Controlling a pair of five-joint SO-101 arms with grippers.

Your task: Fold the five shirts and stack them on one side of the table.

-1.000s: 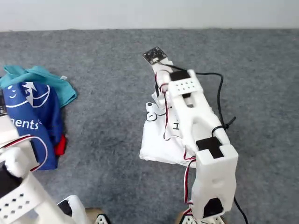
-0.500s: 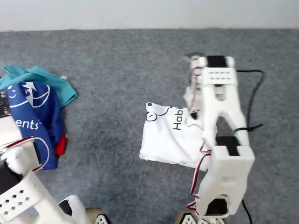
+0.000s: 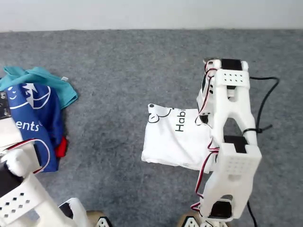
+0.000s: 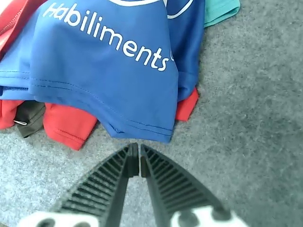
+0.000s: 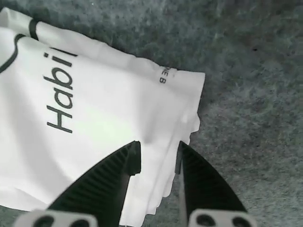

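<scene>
The white shirt (image 3: 173, 139) lies folded on the grey table (image 3: 109, 61), directly under and ahead of the right claw (image 5: 157, 152). The claw's jaws stand apart and hold nothing, with the shirt's layered side edge below the gap. Whether the tips touch the cloth I cannot tell.

The danger, as I judge it, is that closing here may pinch just the top layers. Lifting or dragging would then let the lower layers slip and undo the fold. A grip this near one corner could also let the rest hang and open out on the way to the stack.

The left claw (image 4: 138, 153) is closed on nothing, its tips just short of the hem of the blue shirt (image 4: 109, 61). That shirt lies over a red shirt (image 4: 71, 125) and a teal shirt (image 4: 220, 9), well away from the right claw. The pile looks loose, so setting another shirt on it could shift it.
</scene>
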